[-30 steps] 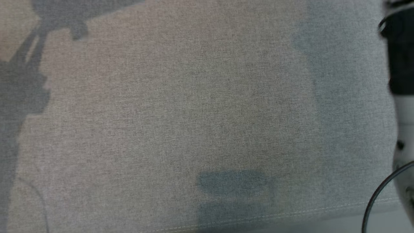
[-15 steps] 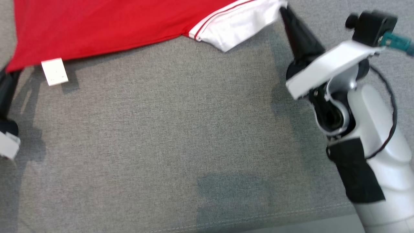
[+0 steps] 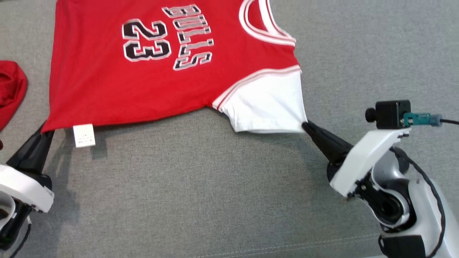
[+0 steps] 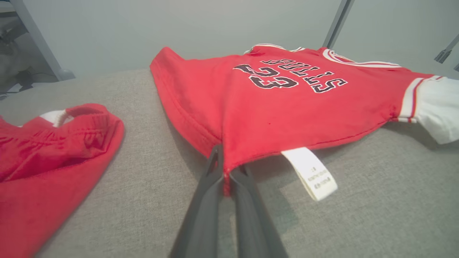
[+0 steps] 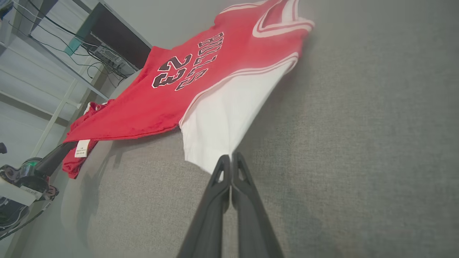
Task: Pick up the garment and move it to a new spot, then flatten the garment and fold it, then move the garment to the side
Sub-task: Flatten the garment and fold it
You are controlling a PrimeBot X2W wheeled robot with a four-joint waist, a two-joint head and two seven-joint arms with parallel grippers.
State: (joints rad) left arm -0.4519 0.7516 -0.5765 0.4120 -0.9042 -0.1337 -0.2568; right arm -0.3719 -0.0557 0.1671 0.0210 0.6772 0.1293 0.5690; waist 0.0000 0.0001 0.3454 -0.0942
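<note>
Left gripper (image 3: 46, 132) is clamped on the red hem corner of the Bulls No. 23 jersey (image 3: 143, 82), while the right gripper (image 3: 305, 125) pinches the corner of its white sleeve (image 3: 269, 104). Both sets of jaws are closed tight on cloth. Between them the jersey's near edge is drawn taut and appears slightly lifted off the grey upholstered cushion (image 3: 215, 186). The rest is spread print-up toward the cushion's far edge, and a white care label (image 3: 84, 135) dangles just beside the left gripper. A second red garment (image 3: 10, 89) lies crumpled at the cushion's left edge, near the jersey's hem. Each grip takes only a sliver of fabric, so a hard pull apart could slip a corner free. A drag leftward might snag the other garment and bunch the jersey.
</note>
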